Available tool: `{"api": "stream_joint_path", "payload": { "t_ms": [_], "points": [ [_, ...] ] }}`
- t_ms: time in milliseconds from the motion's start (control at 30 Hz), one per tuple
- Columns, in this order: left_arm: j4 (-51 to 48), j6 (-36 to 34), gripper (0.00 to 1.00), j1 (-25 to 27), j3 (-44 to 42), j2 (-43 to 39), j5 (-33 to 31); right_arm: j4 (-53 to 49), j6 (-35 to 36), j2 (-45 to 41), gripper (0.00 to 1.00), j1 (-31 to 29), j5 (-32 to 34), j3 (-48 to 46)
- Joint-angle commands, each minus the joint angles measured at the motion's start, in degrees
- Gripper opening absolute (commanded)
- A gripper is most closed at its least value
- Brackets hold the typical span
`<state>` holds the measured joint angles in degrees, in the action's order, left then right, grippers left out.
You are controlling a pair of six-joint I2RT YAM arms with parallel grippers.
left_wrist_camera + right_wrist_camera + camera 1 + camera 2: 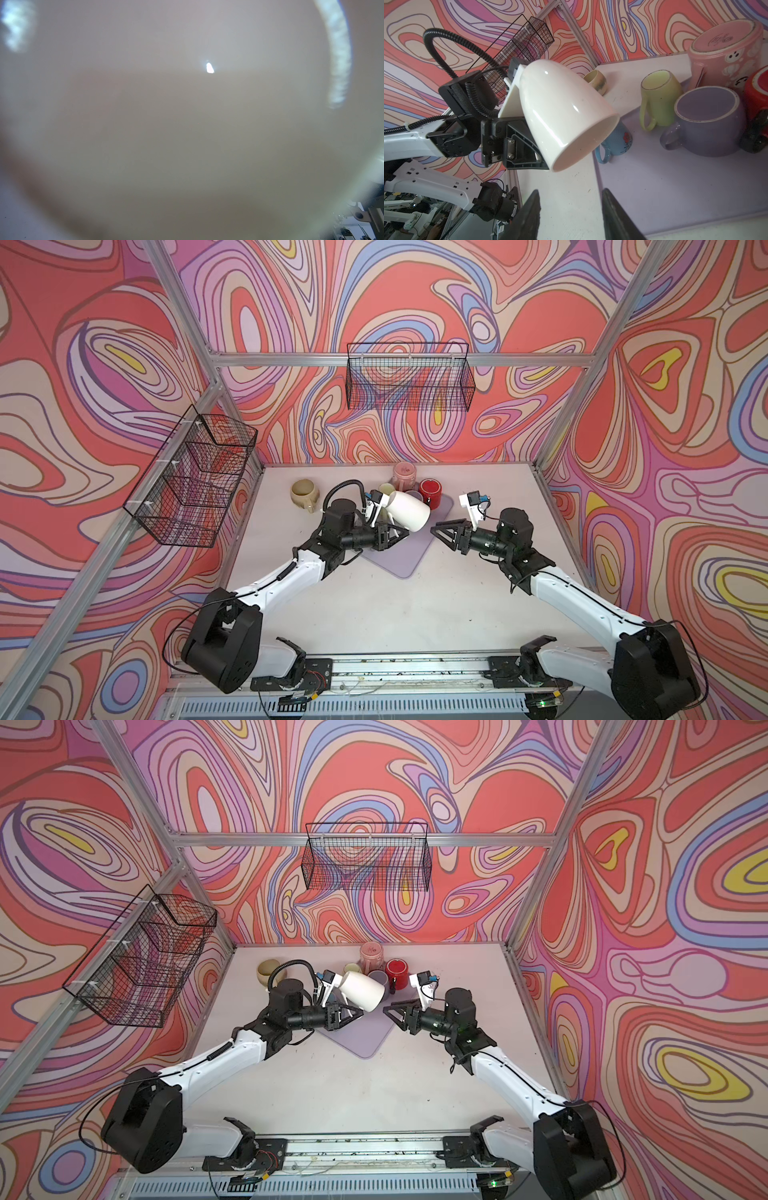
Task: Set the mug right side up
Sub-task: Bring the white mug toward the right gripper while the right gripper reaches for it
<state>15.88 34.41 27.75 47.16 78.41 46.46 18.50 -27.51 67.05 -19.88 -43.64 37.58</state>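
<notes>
While my left fingers (519,133) clamp the tilted white mug (564,112) and my right fingers (529,216) hang apart, I fear it swivelling loose onto the blue mug (620,139).

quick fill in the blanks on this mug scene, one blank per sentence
1. The white mug is held off the table by the ___ gripper.
2. The right gripper is open and holds ___.
3. The pink mug stands with its base facing ___.
4. The purple mug rests on the mat upside ___.

Missing words: left; nothing; up; down
</notes>
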Motion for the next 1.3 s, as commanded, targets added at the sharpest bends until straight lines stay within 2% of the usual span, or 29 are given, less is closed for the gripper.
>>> {"api": "stream_joint_path", "payload": {
  "t_ms": [0, 467, 667, 967, 1267],
  "points": [
    [5.14, -0.08, 0.00, -0.04, 1.21, -1.65, 1.97, 2.92, -0.22, 0.35, 0.50, 0.25, -2.13, 2.17],
    [11.24, 4.80, 0.00, 0.03, 2.73, 1.67, 4.52, 10.92, -3.00, 5.75, 0.50, -1.78, -3.65, 3.66],
    [15.89, 7.94, 0.00, 0.53, 1.53, 2.95, 4.77, 10.53, -1.32, 8.05, 0.50, -4.27, -1.76, 5.82],
    [18.73, 9.41, 0.00, 2.01, 0.08, 3.98, 3.55, 15.17, -2.26, 12.74, 0.50, -6.97, 0.96, 7.73],
    [23.53, 11.73, 0.00, 1.97, -1.89, 5.60, 2.59, 17.09, -2.90, 14.52, 0.44, -8.41, 3.55, 9.10]
  ]
}}
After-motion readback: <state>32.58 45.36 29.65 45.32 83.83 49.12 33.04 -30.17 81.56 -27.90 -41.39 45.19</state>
